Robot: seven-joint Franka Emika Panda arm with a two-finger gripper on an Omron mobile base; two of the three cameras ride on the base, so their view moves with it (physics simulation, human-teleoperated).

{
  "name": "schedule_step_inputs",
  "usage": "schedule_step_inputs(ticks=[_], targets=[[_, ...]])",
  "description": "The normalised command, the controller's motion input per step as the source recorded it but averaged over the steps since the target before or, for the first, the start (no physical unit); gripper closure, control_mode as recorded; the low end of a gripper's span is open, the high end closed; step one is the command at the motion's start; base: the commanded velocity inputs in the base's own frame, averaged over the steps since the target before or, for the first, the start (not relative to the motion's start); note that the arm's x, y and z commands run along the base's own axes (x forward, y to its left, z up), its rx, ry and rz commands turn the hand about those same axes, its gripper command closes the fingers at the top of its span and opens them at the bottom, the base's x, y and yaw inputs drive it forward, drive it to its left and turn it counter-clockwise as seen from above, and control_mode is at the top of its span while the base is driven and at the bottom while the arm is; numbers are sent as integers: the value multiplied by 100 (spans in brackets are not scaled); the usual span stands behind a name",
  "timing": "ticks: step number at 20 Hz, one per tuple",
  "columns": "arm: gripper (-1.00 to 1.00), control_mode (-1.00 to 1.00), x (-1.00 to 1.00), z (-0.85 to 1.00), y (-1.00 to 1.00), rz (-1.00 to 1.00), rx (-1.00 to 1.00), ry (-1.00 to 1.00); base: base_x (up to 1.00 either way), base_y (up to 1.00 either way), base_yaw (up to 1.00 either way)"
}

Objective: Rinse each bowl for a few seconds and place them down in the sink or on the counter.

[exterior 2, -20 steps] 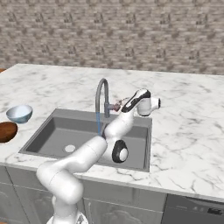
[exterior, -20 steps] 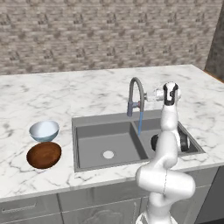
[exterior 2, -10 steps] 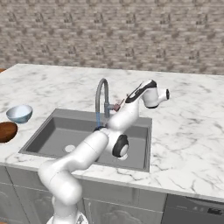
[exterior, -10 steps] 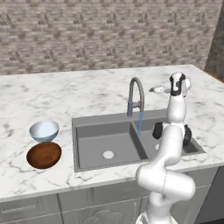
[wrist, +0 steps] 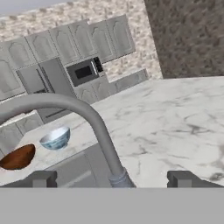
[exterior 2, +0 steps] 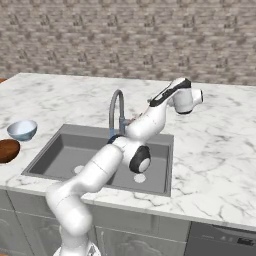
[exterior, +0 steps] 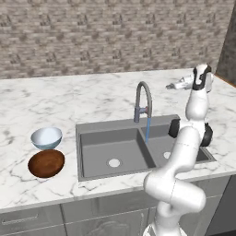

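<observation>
Hovering with jaws wide, gripper (wrist: 112,178) near running tap (exterior: 142,99); risking knocking it when swinging left toward far-off bowls (exterior: 46,137)

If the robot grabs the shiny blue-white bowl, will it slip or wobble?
The pale bowl looks glossy, so it may well be slippery between the fingers. Its round underside suggests it could rock if nudged on the counter. It sits right beside the brown bowl, so a push would probably bump that one too.
</observation>
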Motion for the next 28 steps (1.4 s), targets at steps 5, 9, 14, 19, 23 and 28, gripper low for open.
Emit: schedule_step_inputs(ticks=[5, 9, 14, 19, 23, 28], targets=[[-100, -100, -100, 0, 60, 0, -20, 0, 0, 0, 0], [-100, -100, -100, -6, 73, 1, -21, -6, 0, 0, 0], [-100, -100, -89, -16, 83, 2, -19, -18, 0, 0, 0], [-100, -100, -90, 34, 65, 1, -17, -16, 0, 0, 0], [-100, -100, -67, 89, 45, 0, -15, -9, 0, 0, 0], [-100, -100, -53, 69, 56, -3, -14, -12, 0, 0, 0]])
